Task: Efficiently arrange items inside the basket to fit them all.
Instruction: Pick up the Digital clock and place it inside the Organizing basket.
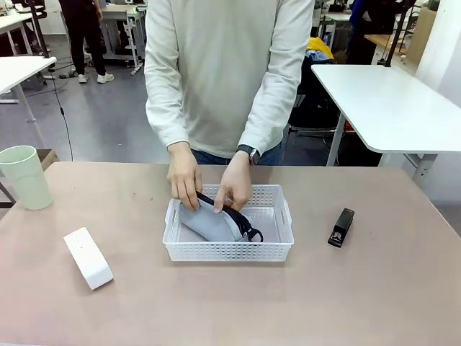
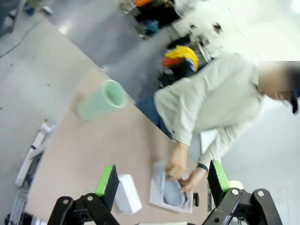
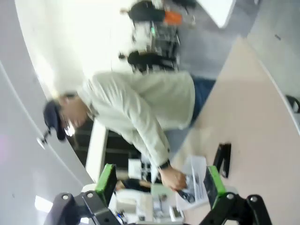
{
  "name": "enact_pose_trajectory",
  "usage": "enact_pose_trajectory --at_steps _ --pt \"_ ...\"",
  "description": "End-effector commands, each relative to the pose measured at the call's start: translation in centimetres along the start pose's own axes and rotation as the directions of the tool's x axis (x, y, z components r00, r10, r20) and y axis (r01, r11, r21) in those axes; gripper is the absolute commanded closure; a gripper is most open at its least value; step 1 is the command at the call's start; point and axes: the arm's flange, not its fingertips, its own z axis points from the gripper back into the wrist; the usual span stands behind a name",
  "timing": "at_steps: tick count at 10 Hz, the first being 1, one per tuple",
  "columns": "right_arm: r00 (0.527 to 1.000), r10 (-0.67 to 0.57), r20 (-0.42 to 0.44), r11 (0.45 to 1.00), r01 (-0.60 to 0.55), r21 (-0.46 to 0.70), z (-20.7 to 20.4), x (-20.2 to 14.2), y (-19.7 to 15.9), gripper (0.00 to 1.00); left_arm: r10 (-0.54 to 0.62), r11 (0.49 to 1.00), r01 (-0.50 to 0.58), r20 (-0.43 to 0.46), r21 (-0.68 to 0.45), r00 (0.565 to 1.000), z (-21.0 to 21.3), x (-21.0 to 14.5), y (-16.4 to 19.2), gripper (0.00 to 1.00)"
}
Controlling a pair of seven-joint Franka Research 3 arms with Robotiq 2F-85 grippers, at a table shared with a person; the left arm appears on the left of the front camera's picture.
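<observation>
The white basket (image 1: 277,249) sits mid-table. Both of the person's hands (image 1: 184,176) press the grey pouch (image 1: 209,225), with its black strap, into the basket's left half. On the table's left lies the white box (image 1: 88,257), and the pale green cup (image 1: 26,177) stands at the far left. The black stapler (image 1: 341,227) lies right of the basket. My left gripper (image 2: 161,185) hangs open high above the table, looking down on the cup (image 2: 101,101), box (image 2: 127,194) and basket (image 2: 157,190). My right gripper (image 3: 159,183) is open too, with the stapler (image 3: 222,159) and basket (image 3: 197,178) far below.
Other white tables (image 1: 392,108) stand behind the person. The tabletop (image 1: 230,310) in front of the basket is bare.
</observation>
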Motion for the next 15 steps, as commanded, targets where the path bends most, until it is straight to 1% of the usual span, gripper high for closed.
enact_pose_trajectory --at_steps 1,8,9,10,11,12,13,14,15 --pt "0.993 0.063 -0.098 0.997 -0.067 -0.036 -1.4 -0.9 1.1 0.00 -0.058 0.997 0.054 -0.065 -0.057 0.996 -2.6 0.2 -2.5 0.00" --pt "0.993 0.063 -0.098 0.997 -0.067 -0.036 -1.4 -0.9 1.1 0.00 -0.058 0.997 0.054 -0.065 -0.057 0.996 -2.6 0.2 -2.5 0.00" --pt "0.993 0.063 -0.098 0.997 -0.067 -0.036 -1.4 -0.9 1.1 0.00 -0.048 0.998 0.045 -0.076 -0.040 0.996 -3.0 -0.2 -2.8 0.00" --pt "0.993 0.063 -0.098 0.997 -0.067 -0.036 -1.4 -0.9 1.1 0.00 -0.223 0.975 0.216 -0.147 -0.058 0.964 -4.3 -0.7 -4.4 0.00" --pt "0.993 0.063 -0.098 0.997 -0.067 -0.036 -1.4 -0.9 1.1 0.00 -0.337 0.941 0.328 -0.264 -0.077 0.904 -6.2 -0.9 -6.0 0.00" --pt "0.993 0.063 -0.098 0.997 -0.067 -0.036 -1.4 -0.9 1.1 0.00 -0.442 0.893 0.433 -0.415 -0.123 0.795 -8.9 -1.7 -8.1 0.00" --pt "0.993 0.063 -0.098 0.997 -0.067 -0.036 -1.4 -0.9 1.1 0.00 -0.539 0.810 0.571 -0.554 -0.134 0.635 -12.9 -3.8 -10.7 0.00" --pt "0.993 0.063 -0.098 0.997 -0.067 -0.036 -1.4 -0.9 1.1 0.00 -0.563 0.779 0.597 -0.636 -0.194 0.528 -14.8 -5.3 -11.6 0.00" --pt "0.993 0.063 -0.098 0.997 -0.067 -0.036 -1.4 -0.9 1.1 0.00 -0.569 0.717 0.664 -0.729 -0.212 0.381 -17.3 -7.4 -12.6 0.00"
